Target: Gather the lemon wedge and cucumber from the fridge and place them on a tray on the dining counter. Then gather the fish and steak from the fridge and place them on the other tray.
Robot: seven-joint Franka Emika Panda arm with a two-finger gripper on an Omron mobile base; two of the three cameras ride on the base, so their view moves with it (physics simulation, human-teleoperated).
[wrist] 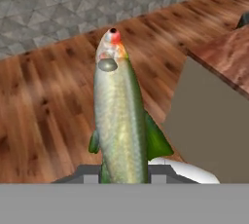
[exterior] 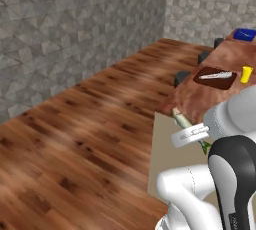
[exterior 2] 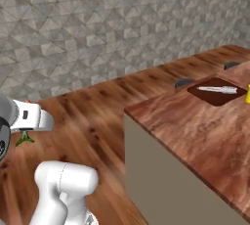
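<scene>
My tool [wrist: 124, 172] is clamped on the fish [wrist: 119, 116], which stands up between the fingers with its red-tipped head away from my hand and its green fins out to the sides. In the left base view the fish [exterior: 181, 119] pokes out just beside the near corner of the dining counter [exterior: 200, 99]. That corner and the counter's beige side wall are close on my right; to the left of the counter lies open wood floor [exterior: 75, 139] running to the stone wall [exterior: 75, 19]. On the counter, well beyond the near edge, sits the tray [exterior: 215, 78] with a pale slim thing on it; a yellow piece [exterior: 245, 74] stands just beside it, the other tray [exterior: 244, 34] farther along.
</scene>
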